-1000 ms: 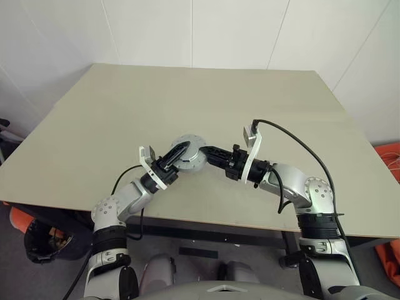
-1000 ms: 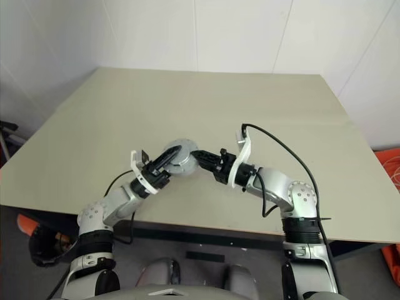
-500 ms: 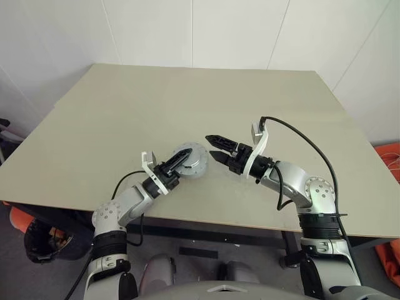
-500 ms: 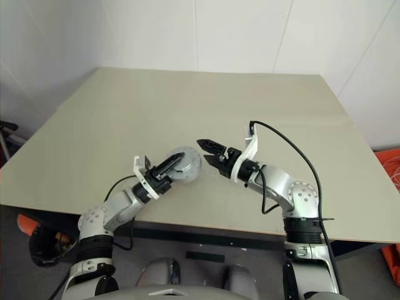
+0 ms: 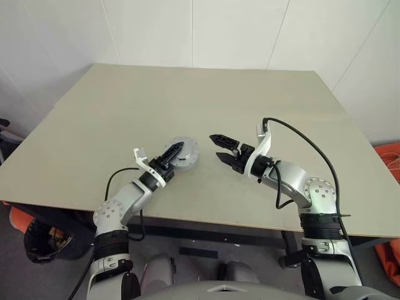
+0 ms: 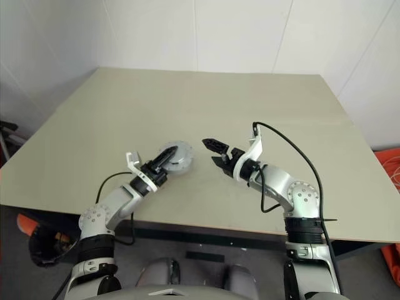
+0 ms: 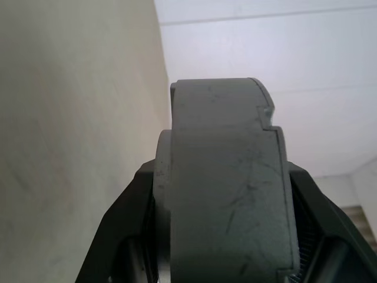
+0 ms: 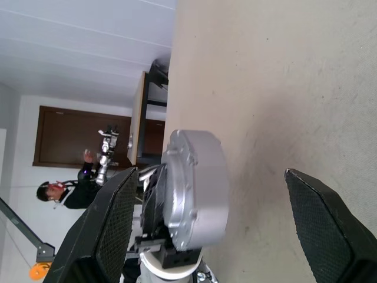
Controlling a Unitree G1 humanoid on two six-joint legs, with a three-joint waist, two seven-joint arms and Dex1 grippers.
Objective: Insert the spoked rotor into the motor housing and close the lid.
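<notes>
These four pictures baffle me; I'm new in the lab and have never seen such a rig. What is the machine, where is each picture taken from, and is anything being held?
It is a humanoid robot with two arms, each ending in a gripper of two black fingers. Two pictures come from cameras in its head, looking down over a beige table. The other two come from cameras on its wrists, looking along the fingers.

The left gripper is shut on a round silvery-grey motor assembly, the lid facing up, just above the table. The left wrist view shows that same part edge-on between the fingers.

The right gripper is open and holds nothing, beside the assembly. Its wrist view looks across at the assembly, with a person far in the background.
</notes>
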